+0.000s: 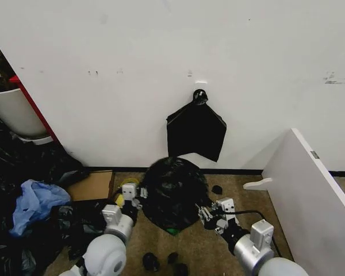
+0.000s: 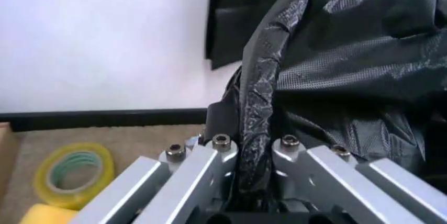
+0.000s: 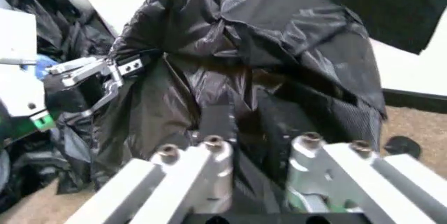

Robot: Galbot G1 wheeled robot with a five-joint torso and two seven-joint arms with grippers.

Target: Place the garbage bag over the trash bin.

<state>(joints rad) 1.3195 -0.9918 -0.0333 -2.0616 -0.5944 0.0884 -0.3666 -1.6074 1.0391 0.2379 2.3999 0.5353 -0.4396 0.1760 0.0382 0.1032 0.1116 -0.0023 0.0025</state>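
The bag [image 1: 173,192] sits on the floor near the wall, draped as a black dome over what I take to be the bin, whose body is hidden apart from a green glint low at the near side. The left gripper [image 1: 132,195] is clenched on a rope of bag film at the left edge; the right gripper [image 1: 209,214] is closing on film on the right. The covering looks largely done; pulling the skirt down and letting go remain. Brown carpet lies underneath, a tape roll [image 1: 128,188] just left, and a knotted black bundle [image 1: 195,131] hangs on the white wall.
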